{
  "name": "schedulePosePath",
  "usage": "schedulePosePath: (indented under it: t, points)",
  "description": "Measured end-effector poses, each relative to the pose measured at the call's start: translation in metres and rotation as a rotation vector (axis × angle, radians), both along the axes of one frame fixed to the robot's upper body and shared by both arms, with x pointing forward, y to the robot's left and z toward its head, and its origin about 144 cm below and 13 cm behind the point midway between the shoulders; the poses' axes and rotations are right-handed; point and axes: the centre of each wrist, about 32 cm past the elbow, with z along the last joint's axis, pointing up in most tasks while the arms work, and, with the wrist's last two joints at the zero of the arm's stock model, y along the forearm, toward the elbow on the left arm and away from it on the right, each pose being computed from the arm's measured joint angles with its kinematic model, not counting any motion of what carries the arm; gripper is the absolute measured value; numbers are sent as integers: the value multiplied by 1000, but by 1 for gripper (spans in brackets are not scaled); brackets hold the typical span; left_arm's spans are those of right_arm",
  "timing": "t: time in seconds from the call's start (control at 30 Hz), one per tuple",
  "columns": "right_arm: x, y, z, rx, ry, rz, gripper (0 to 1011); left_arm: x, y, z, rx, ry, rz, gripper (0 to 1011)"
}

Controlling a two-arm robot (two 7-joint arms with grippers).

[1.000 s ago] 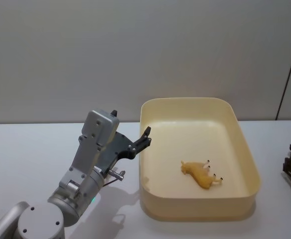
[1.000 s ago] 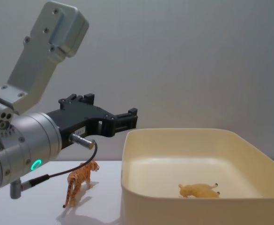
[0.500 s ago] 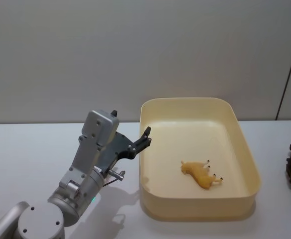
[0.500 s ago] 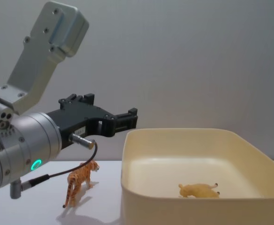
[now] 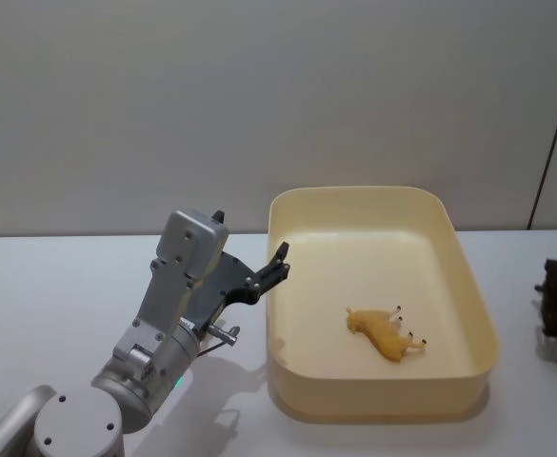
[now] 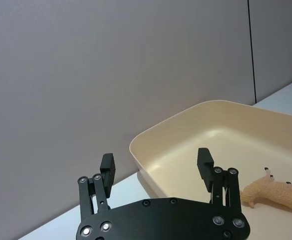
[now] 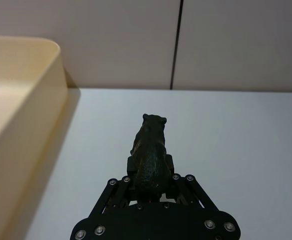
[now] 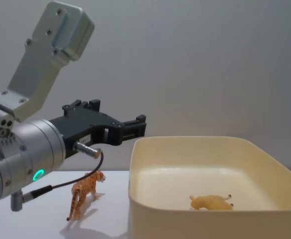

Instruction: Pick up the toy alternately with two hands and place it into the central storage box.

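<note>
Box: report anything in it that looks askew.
The yellow toy lies tipped on its side on the box floor, legs sticking out sideways. Nothing else looks odd there.

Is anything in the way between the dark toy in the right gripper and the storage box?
Nothing visible does. The right gripper holds the dark toy beside the storage box, and the table between them shows nothing; only the box's own right wall must be cleared. A yellow toy lies inside.
</note>
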Motion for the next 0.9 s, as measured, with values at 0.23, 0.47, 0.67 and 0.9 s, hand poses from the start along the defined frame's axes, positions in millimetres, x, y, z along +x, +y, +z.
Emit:
schedulePosePath:
  t: [0.23,0.47,0.67,0.9]
  points:
    - [2,10,27,69,-58,45,259,0,0,0,0,0,0,1001]
    - [7,25,60,132,-114,119,259,0,0,0,0,0,0,1002]
    - [12,38,80,158,-122,182,259,0,0,0,0,0,0,1001]
    - [20,55,96,158,-91,256,259,0,0,0,0,0,0,1002]
